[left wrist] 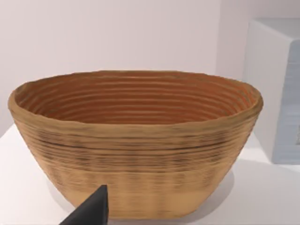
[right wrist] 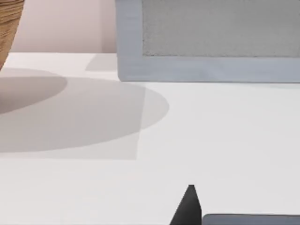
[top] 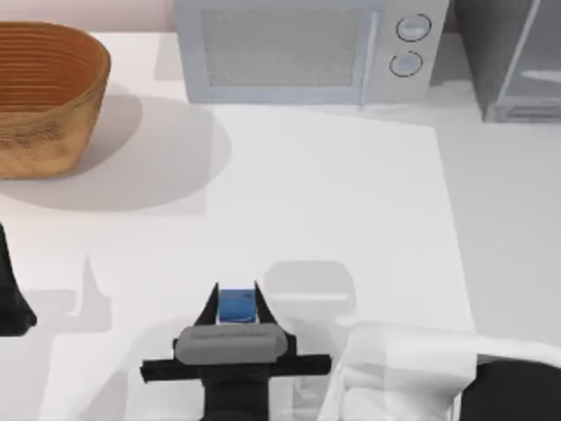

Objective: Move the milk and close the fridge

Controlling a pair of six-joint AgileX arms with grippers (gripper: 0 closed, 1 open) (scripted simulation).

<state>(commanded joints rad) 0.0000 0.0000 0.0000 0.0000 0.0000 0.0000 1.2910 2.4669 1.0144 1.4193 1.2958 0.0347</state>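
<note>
The basket (top: pixel 44 92) sits at the counter's (top: pixel 351 202) far left, the microwave (top: pixel 307 48) behind the middle, and the fridge (top: pixel 517 57) in the far right corner. The milk (top: pixel 235 305) is at the near edge between my right tool's (top: pixel 236 303) fingers. My left tool (top: pixel 13 298) is at the left edge.

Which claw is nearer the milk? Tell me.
Right. The right claw has a finger on each side of the milk near the table's front edge; the left arm sits at the table's left edge.
</note>
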